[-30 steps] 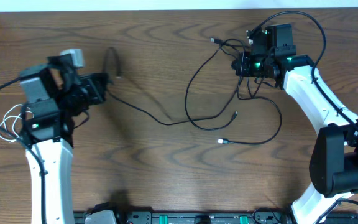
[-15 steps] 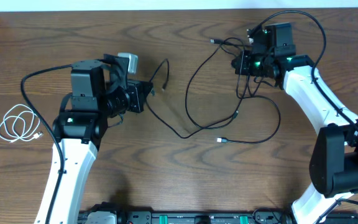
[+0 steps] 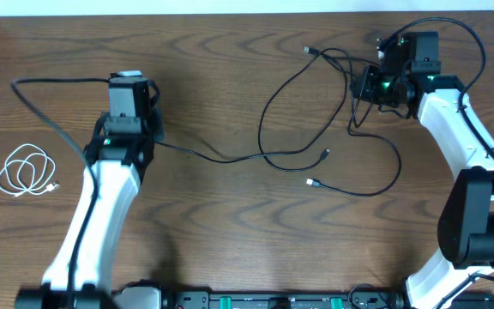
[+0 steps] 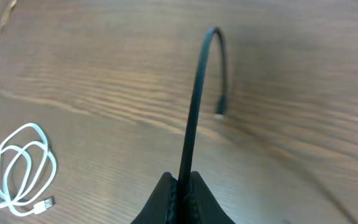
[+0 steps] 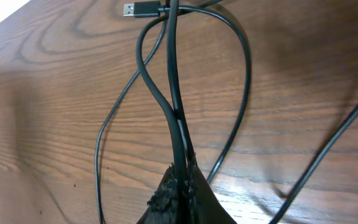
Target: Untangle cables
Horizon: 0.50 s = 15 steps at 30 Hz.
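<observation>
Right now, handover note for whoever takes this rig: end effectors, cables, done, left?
Grips: left end effector shut on one black cable, plug end arching free; right end effector shut on the black tangle.
Done: white cable coiled alone, far left of the table.
To do: black loops cross mid-table and by the right end effector; pull them apart.

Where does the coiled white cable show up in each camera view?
Overhead: white cable at the far left, apart from the left arm.
Left wrist: white cable in the bottom-left corner.
Right wrist: not in view.
Shared landmark: the wood-grain table.
</observation>
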Motion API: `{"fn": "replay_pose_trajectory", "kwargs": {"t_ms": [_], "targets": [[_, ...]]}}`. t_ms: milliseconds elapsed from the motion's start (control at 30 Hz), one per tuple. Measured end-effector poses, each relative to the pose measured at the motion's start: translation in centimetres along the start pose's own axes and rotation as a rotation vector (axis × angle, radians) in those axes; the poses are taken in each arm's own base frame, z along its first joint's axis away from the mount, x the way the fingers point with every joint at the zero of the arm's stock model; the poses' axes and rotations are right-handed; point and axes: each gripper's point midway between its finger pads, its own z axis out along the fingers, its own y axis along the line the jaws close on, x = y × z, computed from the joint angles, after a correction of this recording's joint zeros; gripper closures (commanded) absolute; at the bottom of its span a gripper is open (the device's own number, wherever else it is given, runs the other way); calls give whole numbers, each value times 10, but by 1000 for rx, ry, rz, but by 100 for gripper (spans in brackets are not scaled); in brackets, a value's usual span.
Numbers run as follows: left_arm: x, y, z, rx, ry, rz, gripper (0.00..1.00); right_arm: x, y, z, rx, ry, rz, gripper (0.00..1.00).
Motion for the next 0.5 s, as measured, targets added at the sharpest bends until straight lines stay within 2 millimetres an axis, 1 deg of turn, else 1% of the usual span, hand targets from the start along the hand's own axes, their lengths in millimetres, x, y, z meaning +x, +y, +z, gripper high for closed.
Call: {"fn": "replay_pose_trajectory", "kwargs": {"t_ms": [167, 233, 267, 333, 367, 400, 433, 500], "targets": [[12, 11, 50, -100, 55, -8, 93, 4, -15, -5, 29, 22, 31, 99], [27, 30, 75, -164, 111, -29, 92, 8, -29, -8, 68, 39, 53, 99], [32, 40, 81, -186, 130, -53, 87, 8, -34, -10, 81, 42, 59, 99], [38, 54, 84, -215, 147, -91, 43, 9, -40, -12, 98, 47, 66, 99], [41, 61, 84, -230, 158, -107, 27, 9, -42, -13, 102, 46, 66, 99], [44, 68, 85, -245, 168, -124, 17, 8, -44, -13, 108, 43, 67, 99], [46, 73, 85, -254, 177, -136, 14, 8, -45, -14, 110, 42, 67, 99], [52, 78, 85, -259, 199, -153, 13, 7, -47, -14, 114, 40, 68, 99]]}}
